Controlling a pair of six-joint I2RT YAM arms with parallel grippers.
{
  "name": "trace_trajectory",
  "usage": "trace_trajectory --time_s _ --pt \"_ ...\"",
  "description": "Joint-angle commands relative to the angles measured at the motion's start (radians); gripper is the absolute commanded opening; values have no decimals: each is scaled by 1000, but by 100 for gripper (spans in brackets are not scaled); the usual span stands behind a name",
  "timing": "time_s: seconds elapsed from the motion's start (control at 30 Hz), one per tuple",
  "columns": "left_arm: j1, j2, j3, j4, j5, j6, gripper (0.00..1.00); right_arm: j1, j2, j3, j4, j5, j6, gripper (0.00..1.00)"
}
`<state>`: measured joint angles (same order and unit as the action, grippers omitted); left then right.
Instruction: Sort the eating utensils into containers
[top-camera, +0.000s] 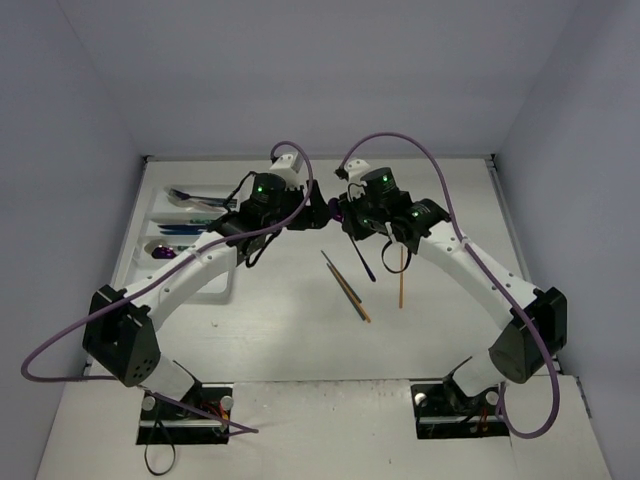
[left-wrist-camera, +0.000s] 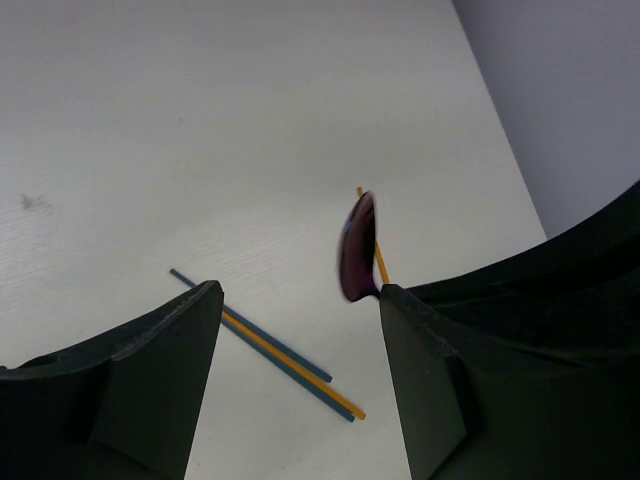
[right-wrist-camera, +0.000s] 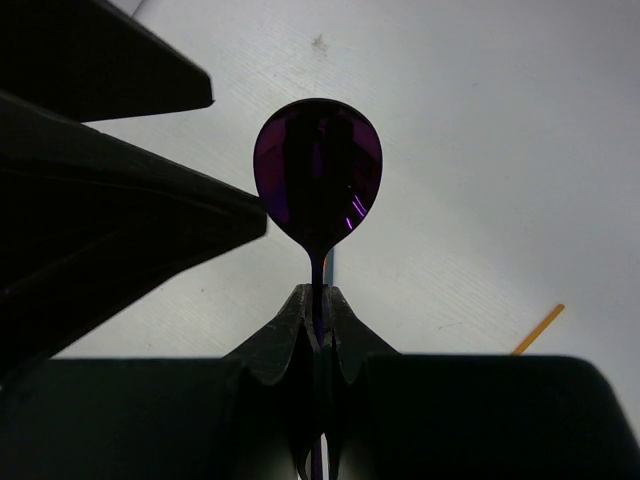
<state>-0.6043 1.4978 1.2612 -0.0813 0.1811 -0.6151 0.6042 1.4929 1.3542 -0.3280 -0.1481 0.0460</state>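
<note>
Right gripper (right-wrist-camera: 318, 310) is pinched shut on the neck of the purple spoon (right-wrist-camera: 318, 165), holding it up off the table (top-camera: 300, 340), just right of the white tray (top-camera: 150, 210). The left gripper (left-wrist-camera: 300, 295) stands open and empty, with the spoon's bowl just beside one finger. Further right of the tray, a blue and a gold utensil (top-camera: 345, 285) lie side by side on the table.

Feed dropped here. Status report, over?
Right end effector shut on spoon handle. Left end effector open beside spoon bowl, not gripping. Loose utensils on table below, none in the way.
</note>
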Motion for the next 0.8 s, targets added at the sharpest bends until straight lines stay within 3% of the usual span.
trace_trajectory --time_s 0.0,0.13,0.3,0.5,0.7,0.77 --pt "-20 2 68 115 6 -9 62 9 -40 -21 12 -47 -7 0" --pt "-28 15 59 145 -2 -26 57 8 -53 -26 13 -58 -3 0" --pt "-46 50 70 138 2 -28 34 9 -56 -22 13 -65 -2 0" --pt "-61 73 81 133 -9 -24 24 9 -57 -17 14 -77 2 0" --pt "-61 63 85 133 -30 3 0 12 -57 -17 17 -82 8 0" --pt "-61 52 79 129 -50 23 0 12 -51 -17 17 -80 15 2"
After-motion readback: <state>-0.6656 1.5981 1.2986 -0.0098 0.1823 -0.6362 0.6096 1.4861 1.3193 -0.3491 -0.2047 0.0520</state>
